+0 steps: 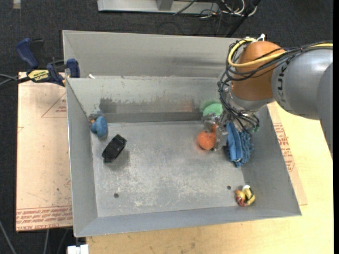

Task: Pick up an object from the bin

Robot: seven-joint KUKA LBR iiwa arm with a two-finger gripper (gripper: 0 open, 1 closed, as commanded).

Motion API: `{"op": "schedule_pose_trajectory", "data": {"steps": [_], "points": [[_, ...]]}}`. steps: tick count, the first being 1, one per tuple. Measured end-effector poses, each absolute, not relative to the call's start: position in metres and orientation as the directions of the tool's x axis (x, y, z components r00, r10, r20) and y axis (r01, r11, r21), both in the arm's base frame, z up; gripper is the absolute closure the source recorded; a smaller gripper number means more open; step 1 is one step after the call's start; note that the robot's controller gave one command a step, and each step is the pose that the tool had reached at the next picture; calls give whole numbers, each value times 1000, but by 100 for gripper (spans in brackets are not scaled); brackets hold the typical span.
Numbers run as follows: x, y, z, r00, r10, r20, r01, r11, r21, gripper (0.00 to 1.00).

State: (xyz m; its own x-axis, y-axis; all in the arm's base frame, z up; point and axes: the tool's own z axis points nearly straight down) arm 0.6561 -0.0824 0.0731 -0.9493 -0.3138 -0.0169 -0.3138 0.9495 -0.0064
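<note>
Evidently the gripper [219, 134] is low in the bin [159, 189], just to the right of the orange ball [206, 141], with the crumpled blue cloth [239, 146] touching or nearly touching it on the side away from the ball; whether it is open or closed I cannot tell, as the wrist and its cables hide that part, and nothing can be seen held. The likely pick is either the ball or the cloth, those two being nearest. To do this step well, I judge the gripper should settle on one of them alone; a ball will roll away unless it is closed on across its middle, while the cloth is best pinched at a raised fold; catching both together risks a slip, so a straight lift clear of the back wall seems wisest. As for what else the bin holds: a pale green rounded thing [213, 109] lies just behind the ball at the back wall; a blue lump [99, 126] and a black block [114, 148] lie well to the ball's left, near the left wall; a small yellow and red thing [244, 196] sits to the ball's right and well forward, near the front wall.
</note>
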Motion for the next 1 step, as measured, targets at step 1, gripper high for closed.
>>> {"op": "schedule_pose_trajectory", "data": {"steps": [1], "points": [[657, -68, 176, -955, -295, -21, -295, 955, -6, 100]]}}
